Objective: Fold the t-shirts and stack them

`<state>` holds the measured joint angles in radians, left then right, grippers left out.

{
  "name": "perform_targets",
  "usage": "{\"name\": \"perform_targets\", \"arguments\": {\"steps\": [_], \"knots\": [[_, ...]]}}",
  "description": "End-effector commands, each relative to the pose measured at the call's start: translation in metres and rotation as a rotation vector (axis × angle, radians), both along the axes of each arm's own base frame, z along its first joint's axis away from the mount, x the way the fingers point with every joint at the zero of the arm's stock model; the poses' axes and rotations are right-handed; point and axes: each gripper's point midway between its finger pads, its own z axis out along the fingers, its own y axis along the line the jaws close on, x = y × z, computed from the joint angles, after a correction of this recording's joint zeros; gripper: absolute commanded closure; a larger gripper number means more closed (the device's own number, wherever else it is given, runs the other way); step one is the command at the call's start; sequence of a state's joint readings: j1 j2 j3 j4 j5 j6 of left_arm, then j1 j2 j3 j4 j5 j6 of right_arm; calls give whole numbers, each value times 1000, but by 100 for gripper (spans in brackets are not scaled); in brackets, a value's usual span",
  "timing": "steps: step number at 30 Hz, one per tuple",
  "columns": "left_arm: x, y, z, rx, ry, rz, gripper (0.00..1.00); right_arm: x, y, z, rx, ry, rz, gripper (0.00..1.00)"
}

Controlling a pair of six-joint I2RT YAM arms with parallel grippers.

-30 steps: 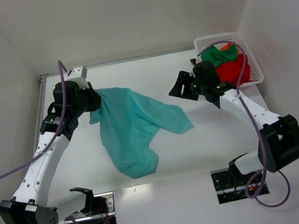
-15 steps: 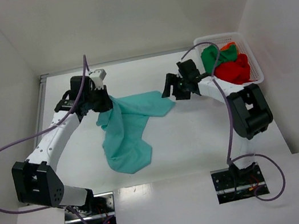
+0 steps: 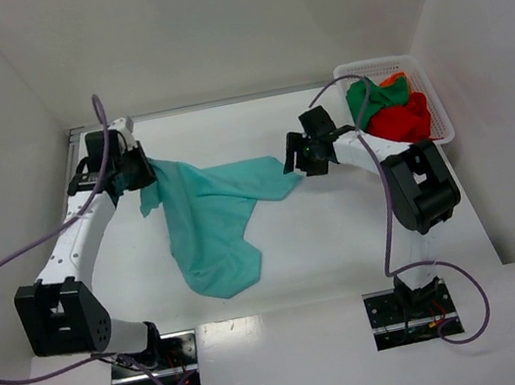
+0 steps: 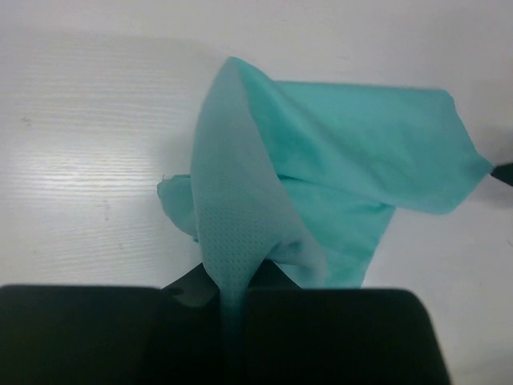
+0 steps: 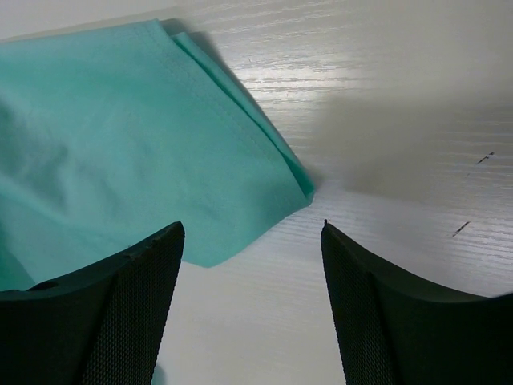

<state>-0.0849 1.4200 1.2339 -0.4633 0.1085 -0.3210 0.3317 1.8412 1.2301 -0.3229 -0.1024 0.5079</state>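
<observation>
The top external view looks steeply down from high on the near side and takes in the whole white counter [image 3: 345, 237]. The left wrist view sits close over the teal cloth t-shirt [image 4: 345, 176], with the left gripper [image 4: 232, 301] at the bottom edge. The right wrist view looks down past the right gripper [image 5: 248, 233] at the same shirt's corner, in the upper left.

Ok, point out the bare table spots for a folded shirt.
Free: the table between the teal shirt and the right arm; also the far strip from shirt to basket. Crowded: the basket, and left of the shirt by the left arm.
</observation>
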Motion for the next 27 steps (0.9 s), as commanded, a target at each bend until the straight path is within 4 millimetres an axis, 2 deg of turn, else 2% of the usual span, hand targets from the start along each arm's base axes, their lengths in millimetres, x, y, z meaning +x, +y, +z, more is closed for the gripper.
{"name": "perform_targets", "arguments": {"steps": [1, 3, 5, 6, 7, 8, 9, 11, 12, 13, 15, 17, 20, 22, 23, 25, 26, 27], "knots": [[5, 26, 11, -64, -48, 107, 96, 6, -3, -1, -22, -23, -24, 26], [9, 29, 6, -69, -40, 111, 95, 9, -2, 0, -17, -35, -24, 27], [16, 31, 2, -63, -30, 119, 89, 10, -1, -3, -13, -31, -32, 27], [17, 33, -3, -56, -19, 127, 85, 9, 0, -8, -9, -16, -25, 29], [22, 33, -7, -55, -6, 128, 78, 12, 1, -4, -6, -26, -25, 31], [23, 37, -11, -54, 4, 139, 55, 10, 3, -8, -2, -15, -20, 32], [25, 35, -7, -68, -3, 136, 47, 13, 3, -9, -2, -15, -20, 33], [25, 35, -7, -68, -3, 136, 22, 12, 5, -9, 5, -13, -14, 34], [23, 35, -11, -68, 6, 137, 13, 14, 6, -9, 5, -13, -14, 34], [24, 42, -12, -42, 4, 167, 4, 14, 6, -9, 5, -13, -14, 34], [21, 47, -10, -22, 21, 189, 0, 13, 3, -11, -12, -10, -14, 34], [15, 45, 5, -22, 3, 174, 0, 14, 0, -11, -24, -14, -23, 34], [4, 31, 33, -71, -59, 103, 0, 12, -3, -12, -36, -21, -22, 34], [-11, 21, 39, -109, -68, 54, 0, 11, -3, -18, -41, -8, -22, 39], [-18, 10, 40, -140, -62, -3, 0, 9, -2, -24, -37, 8, -15, 42], [-31, 2, 40, -170, -45, -39, 0, 16, 3, -24, -20, 2, -17, 47], [-36, 0, 30, -179, -14, -46, 0, 14, 2, -33, -27, 22, -16, 49], [-42, -2, 30, -186, -7, -54, 0, 18, 4, -32, -25, 16, -17, 51]]}}
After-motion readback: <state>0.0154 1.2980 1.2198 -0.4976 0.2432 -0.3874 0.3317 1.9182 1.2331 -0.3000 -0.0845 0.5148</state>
